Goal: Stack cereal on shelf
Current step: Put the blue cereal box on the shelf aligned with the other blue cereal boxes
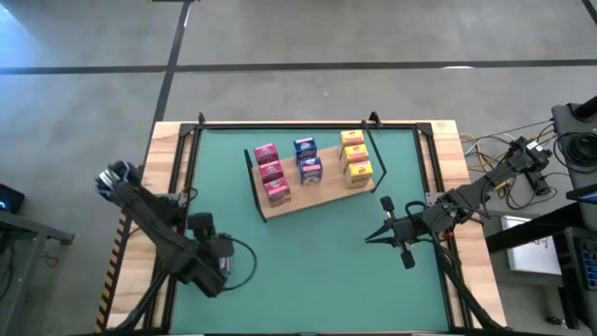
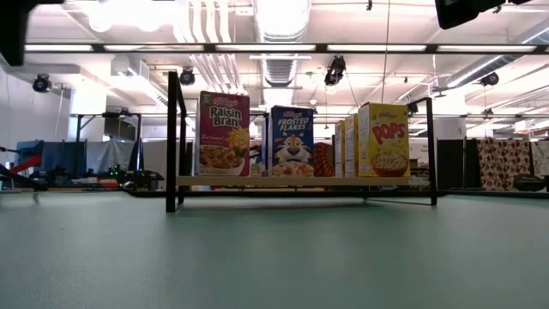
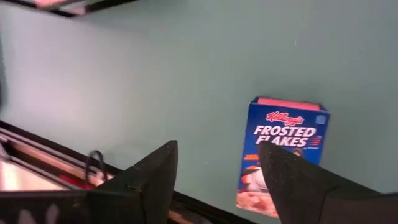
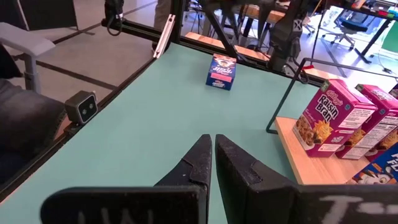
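The shelf [image 1: 312, 201], a light wooden board with black wire end frames, lies at the middle of the green mat. On it stand three pink cereal boxes [image 1: 270, 174], two blue ones [image 1: 308, 161] and three yellow ones [image 1: 354, 157]. Another blue Frosted Flakes box [image 3: 283, 155] rests on the mat near the table's left edge; the right wrist view shows this box [image 4: 221, 71] too. My left gripper [image 3: 217, 149] hangs open above the mat beside that box, pointing steeply down and touching nothing. My right gripper [image 4: 213, 140] is shut and empty, held above the mat to the right of the shelf.
A black metal rail [image 1: 308, 124] frames the mat. In the low view the pink box [image 2: 223, 133], blue box [image 2: 292, 142] and yellow box [image 2: 382, 140] face the near edge. Bare mat [image 1: 317, 280] spreads between the shelf and the near edge. Cables [image 1: 485, 149] lie at the right.
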You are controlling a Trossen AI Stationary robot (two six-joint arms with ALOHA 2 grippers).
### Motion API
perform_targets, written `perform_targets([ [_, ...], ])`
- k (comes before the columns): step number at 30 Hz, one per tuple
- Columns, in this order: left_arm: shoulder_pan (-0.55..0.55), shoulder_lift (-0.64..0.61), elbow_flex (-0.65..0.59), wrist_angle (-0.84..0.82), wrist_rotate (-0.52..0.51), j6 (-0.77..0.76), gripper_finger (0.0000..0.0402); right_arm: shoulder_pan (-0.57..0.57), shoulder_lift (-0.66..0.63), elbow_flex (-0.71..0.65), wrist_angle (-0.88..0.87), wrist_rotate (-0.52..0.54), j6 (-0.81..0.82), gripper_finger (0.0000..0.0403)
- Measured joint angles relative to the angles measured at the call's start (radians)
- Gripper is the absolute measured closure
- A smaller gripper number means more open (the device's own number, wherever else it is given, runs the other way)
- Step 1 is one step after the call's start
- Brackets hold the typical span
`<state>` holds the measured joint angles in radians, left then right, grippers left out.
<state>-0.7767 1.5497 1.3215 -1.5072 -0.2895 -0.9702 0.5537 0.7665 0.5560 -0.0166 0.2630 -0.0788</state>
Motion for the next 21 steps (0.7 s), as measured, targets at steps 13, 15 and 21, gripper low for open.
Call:
perform_targets([
  [13,-0.074,-0.186,-0.219,0.165,0.019,-0.270,0.0227,0.000,0.000,0.000,0.001,0.000,0.000,0.0390],
  [15,-0.073,-0.175,-0.220,0.163,0.019,-0.269,0.0207,0.000,0.000,0.000,0.002,0.000,0.000,0.0390],
  [21,-0.074,-0.123,-0.221,0.161,0.047,-0.290,0.0119,0.000,0.000,0.000,0.002,0.000,0.000,0.0390],
])
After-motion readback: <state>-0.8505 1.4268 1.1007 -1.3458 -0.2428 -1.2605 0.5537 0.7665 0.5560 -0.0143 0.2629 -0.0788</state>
